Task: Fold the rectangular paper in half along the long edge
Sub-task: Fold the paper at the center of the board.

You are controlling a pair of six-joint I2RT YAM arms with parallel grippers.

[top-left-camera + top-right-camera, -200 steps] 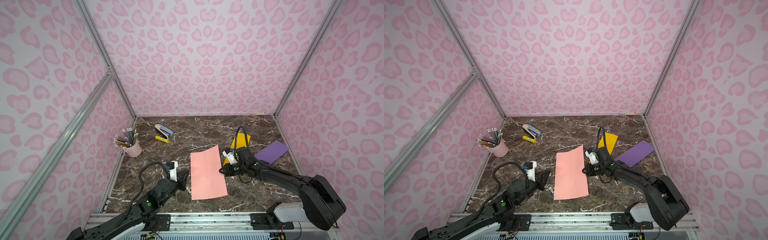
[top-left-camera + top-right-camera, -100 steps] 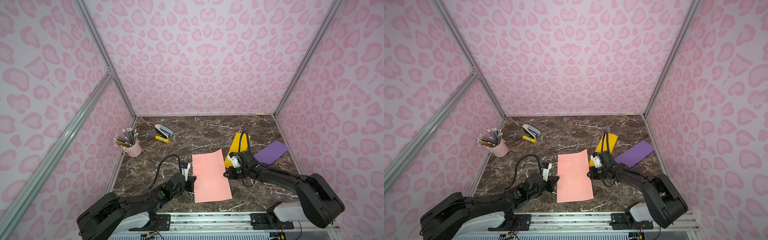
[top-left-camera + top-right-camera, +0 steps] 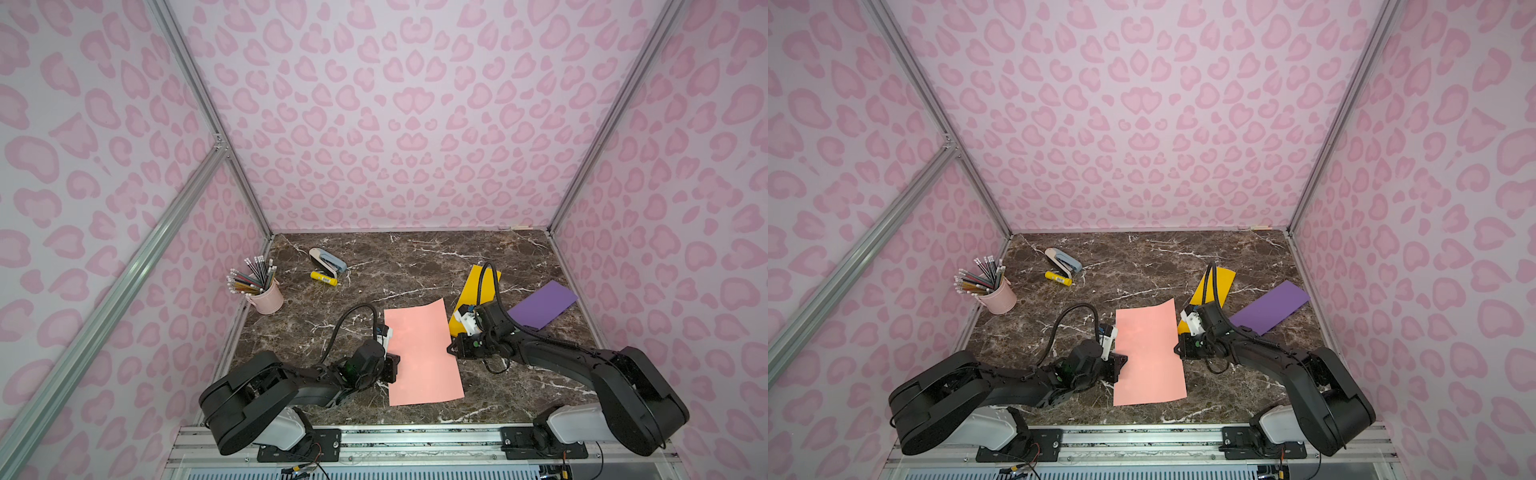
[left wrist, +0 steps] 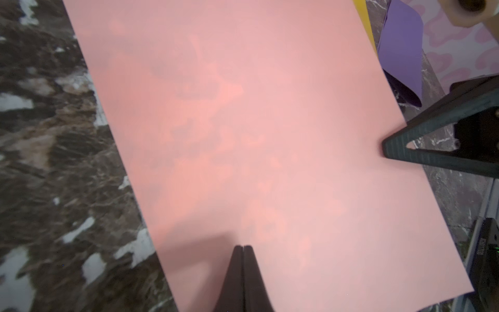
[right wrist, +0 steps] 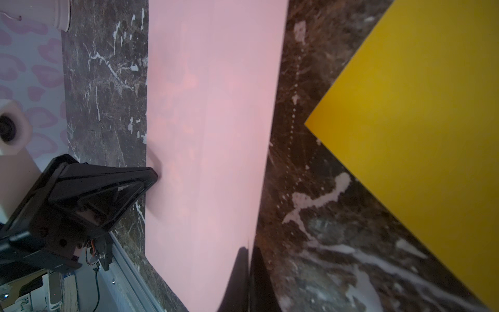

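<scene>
left wrist view, left end effector (image 4: 243, 247) closed, on pink paper (image 4: 256, 129)

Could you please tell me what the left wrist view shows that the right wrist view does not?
Only the left wrist view: the purple paper sheet. Only the right wrist view: the base of the pale pink cylindrical cup. Both: the pink rectangular paper on the dark marble table, the yellow paper sheet (just a sliver in the left wrist view), and the shut left gripper and right gripper at the pink paper's opposite long edges.
</scene>
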